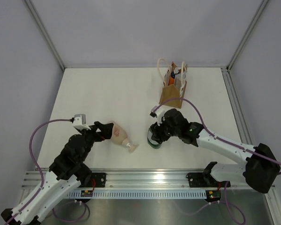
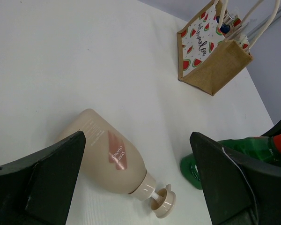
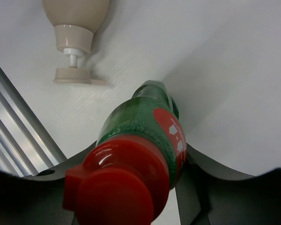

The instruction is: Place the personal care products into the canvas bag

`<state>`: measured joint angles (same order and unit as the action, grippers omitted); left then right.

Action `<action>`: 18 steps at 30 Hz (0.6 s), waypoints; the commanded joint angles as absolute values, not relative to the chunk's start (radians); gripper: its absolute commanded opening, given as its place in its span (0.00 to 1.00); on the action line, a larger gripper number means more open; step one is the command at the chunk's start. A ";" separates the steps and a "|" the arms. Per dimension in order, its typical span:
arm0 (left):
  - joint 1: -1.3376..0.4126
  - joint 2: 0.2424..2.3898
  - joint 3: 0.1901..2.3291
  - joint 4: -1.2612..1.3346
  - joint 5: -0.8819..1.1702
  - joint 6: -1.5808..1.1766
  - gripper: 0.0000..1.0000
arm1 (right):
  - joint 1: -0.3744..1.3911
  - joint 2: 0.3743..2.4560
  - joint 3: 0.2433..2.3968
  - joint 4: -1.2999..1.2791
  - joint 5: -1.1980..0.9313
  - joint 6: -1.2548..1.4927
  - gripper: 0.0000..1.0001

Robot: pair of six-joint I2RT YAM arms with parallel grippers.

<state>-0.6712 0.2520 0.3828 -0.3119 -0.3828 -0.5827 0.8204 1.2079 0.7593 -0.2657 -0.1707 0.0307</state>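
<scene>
Right claw (image 1: pixel 155 137) clamps the red-capped green bottle (image 3: pixel 145 124); left claw (image 1: pixel 104 131) gapes beside the toppled beige pump bottle (image 2: pixel 107 159).

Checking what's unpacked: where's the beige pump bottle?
The pump bottle lies left of centre in the top view, between the left gripper and the green bottle.
</scene>
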 commanded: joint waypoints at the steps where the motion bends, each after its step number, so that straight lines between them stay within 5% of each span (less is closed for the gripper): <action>1: -0.672 0.244 0.373 -0.247 -0.391 -0.589 0.99 | 0.804 1.198 0.818 -0.232 -0.132 0.006 0.00; 18: -0.672 0.478 0.288 0.087 -0.048 -0.548 0.99 | 0.585 1.150 0.956 -0.465 -0.589 -0.275 0.00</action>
<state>-0.6712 0.4446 0.2836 -0.0441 -0.1207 -0.5644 0.6247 1.2041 0.8585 -0.5072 -0.4671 -0.2207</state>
